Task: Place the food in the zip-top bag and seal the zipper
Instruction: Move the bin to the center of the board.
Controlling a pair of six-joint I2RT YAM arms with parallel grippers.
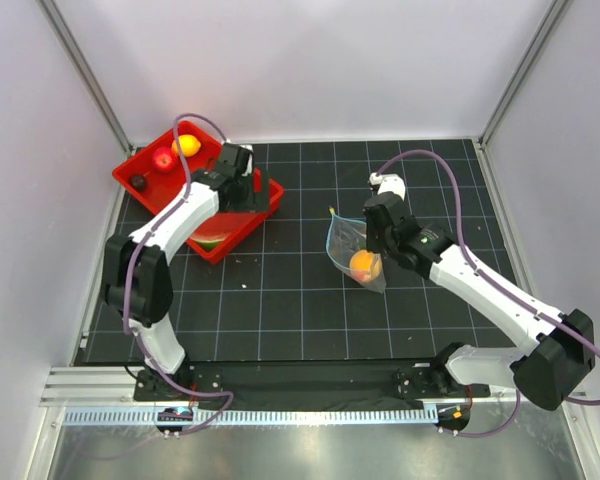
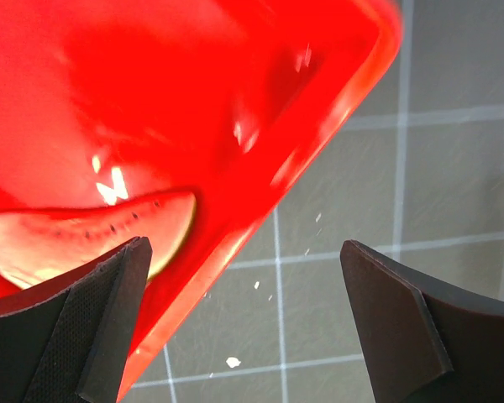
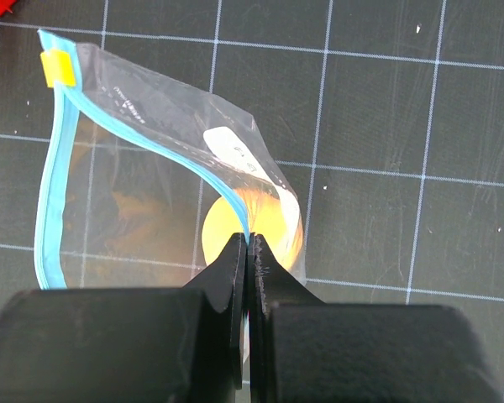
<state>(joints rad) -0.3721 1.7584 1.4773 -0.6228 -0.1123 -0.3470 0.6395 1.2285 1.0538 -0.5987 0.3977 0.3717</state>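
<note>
Right gripper (image 3: 249,243): jaws pinched shut on zipper (image 3: 49,227) of zip-top bag (image 3: 151,113), keeping mouth open for loading; orange ball (image 3: 273,222) inside, just beyond fingertips. Left gripper (image 2: 244,277): jaws wide, watermelon wedge (image 2: 76,235) beside one finger, in red tray (image 2: 151,101). You likely pick wedge next.

Five fruits (image 1: 186,144), one bag (image 1: 344,240), one tray (image 1: 236,236)

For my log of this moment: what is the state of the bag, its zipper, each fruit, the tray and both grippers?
zip-top bag: mouth open, one lip pinched.
zipper: unsealed, strips apart.
orange ball: inside the bag.
red tray: holds four fruits.
watermelon wedge: lying in the tray, not gripped.
lemon: in the tray.
red apple: in the tray.
dark fruit: in the tray.
left gripper: open, empty.
right gripper: shut on the bag's lip.
</note>
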